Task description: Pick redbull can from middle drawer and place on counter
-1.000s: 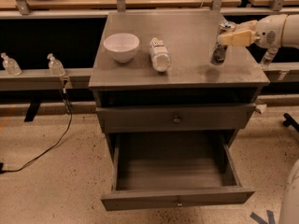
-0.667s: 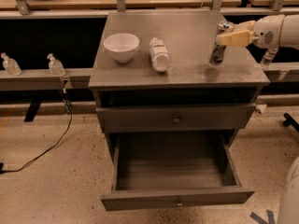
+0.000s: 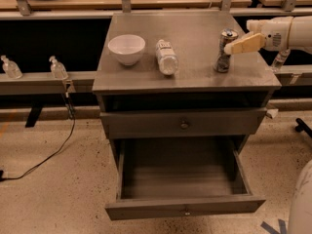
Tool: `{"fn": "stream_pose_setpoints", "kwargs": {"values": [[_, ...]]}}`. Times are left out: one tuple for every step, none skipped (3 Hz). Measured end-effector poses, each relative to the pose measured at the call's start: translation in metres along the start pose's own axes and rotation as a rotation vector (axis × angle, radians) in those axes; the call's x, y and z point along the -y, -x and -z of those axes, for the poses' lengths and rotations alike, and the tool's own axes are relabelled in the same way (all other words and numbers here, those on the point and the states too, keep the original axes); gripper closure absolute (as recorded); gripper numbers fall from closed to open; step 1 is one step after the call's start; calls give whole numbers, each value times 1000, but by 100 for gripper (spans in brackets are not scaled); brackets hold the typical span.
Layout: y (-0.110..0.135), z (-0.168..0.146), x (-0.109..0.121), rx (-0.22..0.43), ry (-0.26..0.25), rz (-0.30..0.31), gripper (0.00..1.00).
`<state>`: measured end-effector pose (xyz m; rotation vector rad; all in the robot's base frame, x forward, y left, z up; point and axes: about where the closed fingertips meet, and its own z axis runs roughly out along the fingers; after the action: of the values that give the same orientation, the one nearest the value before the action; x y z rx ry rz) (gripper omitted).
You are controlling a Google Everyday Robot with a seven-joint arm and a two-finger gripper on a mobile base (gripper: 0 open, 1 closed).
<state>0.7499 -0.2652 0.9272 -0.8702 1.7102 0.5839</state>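
Changed since 1 second ago: gripper (image 3: 233,46) in the same spot, but now open.

At far left of the frame, a small clear dispenser bottle (image 3: 10,67) on a grey ledge, with a second dispenser bottle (image 3: 58,68) a little to its right, apart from it. Below them, a black cable (image 3: 48,156) trailing across the speckled floor (image 3: 58,199).

Centre frame, the counter (image 3: 195,28), grey and matte. On its left part, a white bowl (image 3: 126,48), upright. Just right of the bowl, not touching, a clear water bottle (image 3: 166,57) lying on its side, long axis running front to back.

Under the counter, a closed drawer front (image 3: 146,125) with 1 round knob. Lower still, the middle drawer (image 3: 185,209) pulled well out toward the bottom of the frame, floor and side walls exposed.

On the right part of the counter, near the front right corner, the redbull can standing upright, well apart from the water bottle.

Reaching in from the right edge of the frame, a white arm (image 3: 282,32). At its end, the tan gripper, level with the upper half of the can and overlapping the can's right side. Not clamped on the can.
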Motion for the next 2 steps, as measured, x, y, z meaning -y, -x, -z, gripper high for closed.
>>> {"fn": "stream_pose_setpoints", "kwargs": {"values": [[0, 0, 0, 0, 0, 0, 0], [14, 14, -3, 79, 11, 72, 0]]}}
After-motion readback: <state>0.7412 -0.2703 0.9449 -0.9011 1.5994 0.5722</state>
